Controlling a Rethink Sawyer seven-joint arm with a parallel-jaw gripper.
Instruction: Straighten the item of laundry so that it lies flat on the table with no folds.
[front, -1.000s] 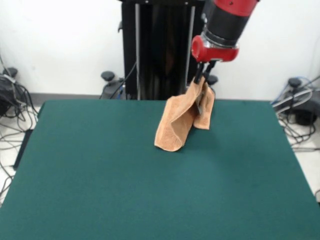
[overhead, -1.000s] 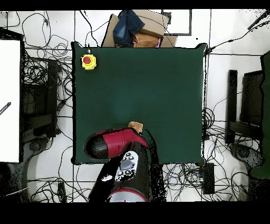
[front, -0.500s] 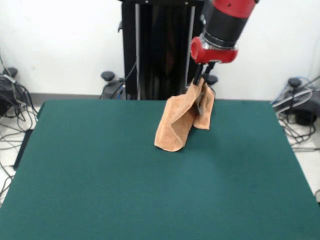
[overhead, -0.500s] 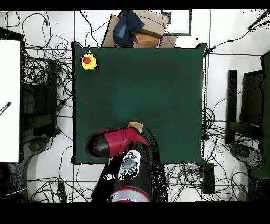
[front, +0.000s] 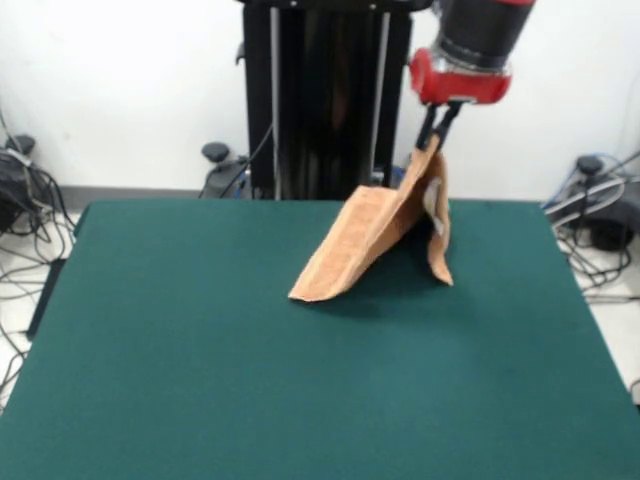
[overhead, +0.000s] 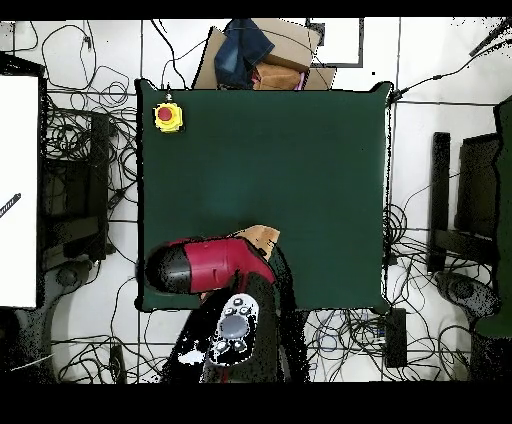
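- The gripper (front: 436, 133) pinches the towel (front: 375, 237) by its top corner, far right on the table (front: 200, 380).
- It should keep pulling rightward and low so the trailing edge drags flat.

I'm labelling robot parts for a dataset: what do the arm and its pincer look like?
The arm is a thick cylinder, black with a glossy red collar at its lower end. From it hangs a small black pincer on thin dark fingers. From overhead, the arm's red shell carries a grey button pad.
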